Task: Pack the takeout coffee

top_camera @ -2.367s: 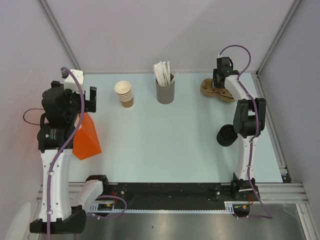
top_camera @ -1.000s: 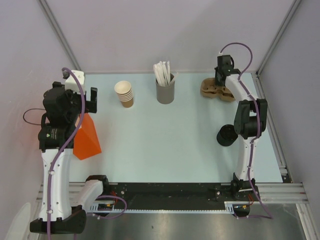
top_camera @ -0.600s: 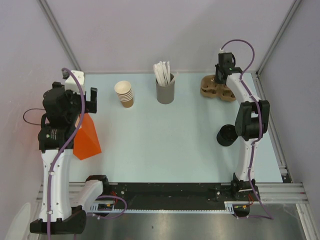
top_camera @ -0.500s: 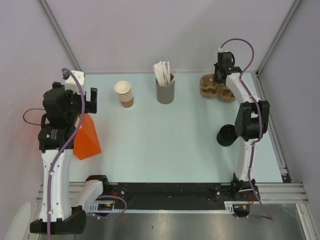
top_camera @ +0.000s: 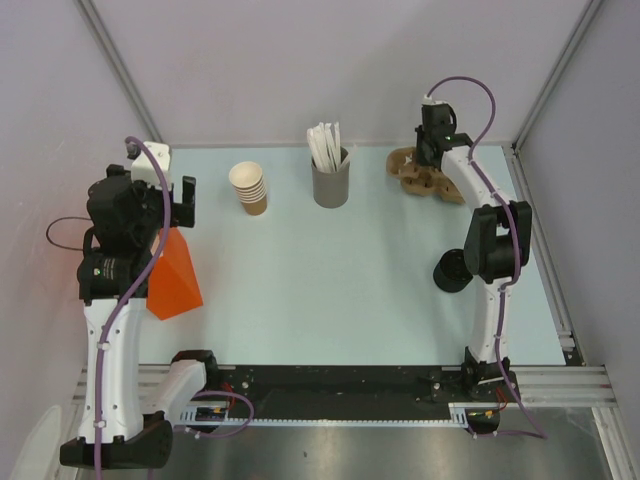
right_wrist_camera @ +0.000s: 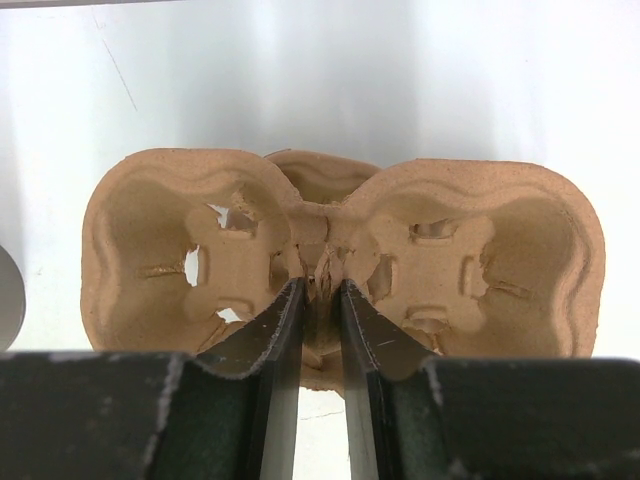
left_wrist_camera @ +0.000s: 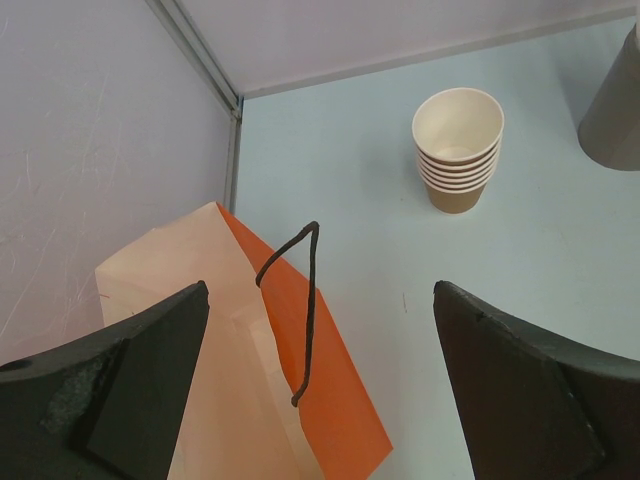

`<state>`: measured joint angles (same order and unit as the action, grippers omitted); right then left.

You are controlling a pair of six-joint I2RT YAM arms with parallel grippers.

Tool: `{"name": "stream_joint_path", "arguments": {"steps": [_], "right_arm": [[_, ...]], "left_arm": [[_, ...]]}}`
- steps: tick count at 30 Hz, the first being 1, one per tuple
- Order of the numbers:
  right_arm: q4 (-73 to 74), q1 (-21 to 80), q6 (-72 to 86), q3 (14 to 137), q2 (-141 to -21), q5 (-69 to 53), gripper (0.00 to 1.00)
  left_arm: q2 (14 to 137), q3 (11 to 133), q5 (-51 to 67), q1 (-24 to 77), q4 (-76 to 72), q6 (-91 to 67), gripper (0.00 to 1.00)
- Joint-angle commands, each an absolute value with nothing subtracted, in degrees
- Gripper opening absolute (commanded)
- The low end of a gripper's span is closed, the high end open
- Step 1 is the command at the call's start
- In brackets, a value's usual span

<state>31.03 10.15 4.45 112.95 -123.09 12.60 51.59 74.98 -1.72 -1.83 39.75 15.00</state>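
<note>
No single tan-brown takeout coffee cup shows in any view. My right gripper is at the far right of the table, shut on the middle ridge of a brown pulp two-cup carrier. In the right wrist view the fingers pinch that ridge between the carrier's two empty wells. My left gripper is open and empty. It hangs above an orange paper bag, whose open mouth and black handle show in the left wrist view.
A stack of nested brown cups stands at the back left, also in the left wrist view. A grey cup of white sticks stands at the back centre. A black round object lies beside the right arm. Walls close the back and sides.
My right gripper has moved left along the back edge, and the carrier has shifted left with it. The left arm and the bag have not moved.
</note>
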Motion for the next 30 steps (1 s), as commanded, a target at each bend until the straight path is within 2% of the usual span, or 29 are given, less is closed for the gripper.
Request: {"name": "stream_joint_path", "arguments": {"steps": [1,12,18,25,30], "right_arm": [[30.06,10.37,4.22,115.14,-123.75,14.06,0.25],[28.83,10.37,3.6,112.5,-125.42,13.19,0.3],[29.09,10.28,3.52,112.32,-125.77,13.53,0.38],[30.32,10.37,3.25,112.41,-126.21,14.41,0.53],[30.76,10.37,3.25,113.02,-127.44,14.77,0.54]], "left_arm": [[50.89,74.88,-0.97,-1.76,38.23,13.89,0.99],[51.33,75.06,-0.7,-1.67,38.32,13.89,1.0],[51.42,75.06,-0.62,-1.76,38.32,13.8,0.99],[51.33,75.06,-0.44,-1.76,38.41,13.71,0.99],[51.24,74.97,-0.44,-1.76,38.41,13.71,0.99]]}}
